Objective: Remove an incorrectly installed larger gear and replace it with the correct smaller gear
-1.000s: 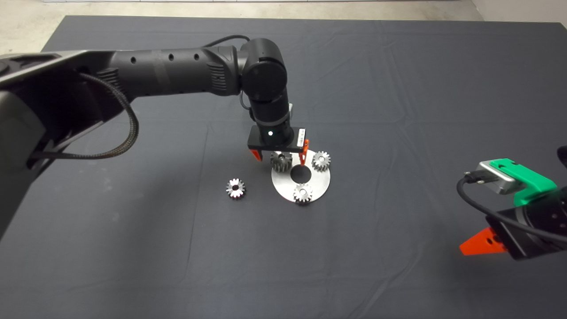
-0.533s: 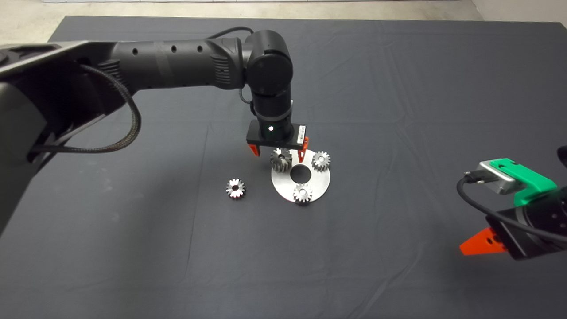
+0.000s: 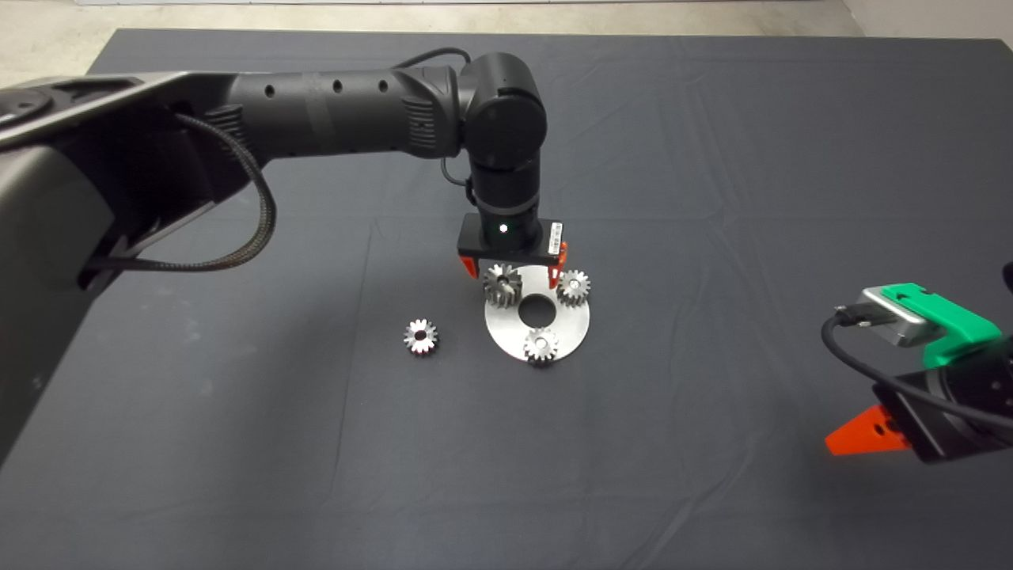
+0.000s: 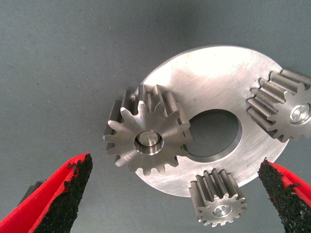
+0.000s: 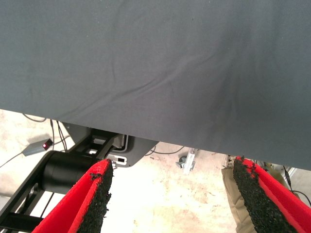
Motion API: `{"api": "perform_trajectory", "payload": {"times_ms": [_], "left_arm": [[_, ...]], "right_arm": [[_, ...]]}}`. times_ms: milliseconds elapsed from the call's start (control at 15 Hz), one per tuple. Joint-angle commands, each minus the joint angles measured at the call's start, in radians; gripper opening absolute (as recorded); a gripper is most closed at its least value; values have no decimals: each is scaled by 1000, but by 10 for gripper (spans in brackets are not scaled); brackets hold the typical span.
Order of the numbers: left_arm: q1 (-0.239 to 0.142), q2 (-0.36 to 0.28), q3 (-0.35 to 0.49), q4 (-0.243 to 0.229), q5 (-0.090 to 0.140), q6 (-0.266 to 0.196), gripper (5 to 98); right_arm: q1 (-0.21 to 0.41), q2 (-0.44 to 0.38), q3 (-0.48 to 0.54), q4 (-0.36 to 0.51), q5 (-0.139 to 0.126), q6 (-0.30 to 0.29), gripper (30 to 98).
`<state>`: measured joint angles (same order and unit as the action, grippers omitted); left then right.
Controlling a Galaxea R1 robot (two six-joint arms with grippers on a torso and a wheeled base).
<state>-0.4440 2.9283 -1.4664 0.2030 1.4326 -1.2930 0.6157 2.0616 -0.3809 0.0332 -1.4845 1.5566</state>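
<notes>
Head view shows the right gripper [image 3: 866, 431] waiting at the near right edge of the mat [image 3: 712, 198]. Its fingers stand wide apart with nothing in them, and its own camera sees only the mat's edge and the floor past it.

A bit farther in, near the middle of the mat, the smaller gear [image 3: 420, 336] lies flat by itself. It is just beside the round silver plate [image 3: 574, 332], on the plate's left side.

The plate has a big round hole in the middle. Two small gears [image 3: 541, 345] sit on pins on it, one at the near edge and one at the right edge. The larger gear [image 3: 502, 285] sits on a pin at the plate's far left edge. It is wider and taller than the others.

The left gripper [image 3: 516, 273] hangs right over the larger gear. Its fingers [image 4: 58, 194] are spread wide, one on each side of the larger gear, and they touch nothing.

The larger gear [image 4: 148, 138] looks like solid metal, so it is probably hard and a bit heavy for its size. It is shiny and may be slippery. I think the best place to hold it is across its toothed sides, with a rough black pad on each side. Then it should be lifted straight up off the pin, because tipping it could make it stick. The gripper may need to close a lot, so it misses the small gear nearby.
</notes>
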Motion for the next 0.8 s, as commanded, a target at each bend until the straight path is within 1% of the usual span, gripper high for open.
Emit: {"api": "perform_trajectory", "payload": {"times_ms": [0,200,267,400,467,733], "left_arm": [[-10,-2,3,21,11,1,884],[-10,1,3,26,9,0,884],[-9,1,3,31,8,-2,884],[1,1,5,61,8,-2,884],[5,1,6,69,8,-2,884],[5,1,12,82,9,-2,884]], "right_arm": [[19,1,5,-26,4,-3,660],[19,-1,5,-24,4,-3,660],[18,-1,5,-24,4,-3,660],[18,-1,7,-24,4,-3,660],[18,-1,7,-24,4,-2,660],[19,-1,8,-24,4,-3,660]]}}
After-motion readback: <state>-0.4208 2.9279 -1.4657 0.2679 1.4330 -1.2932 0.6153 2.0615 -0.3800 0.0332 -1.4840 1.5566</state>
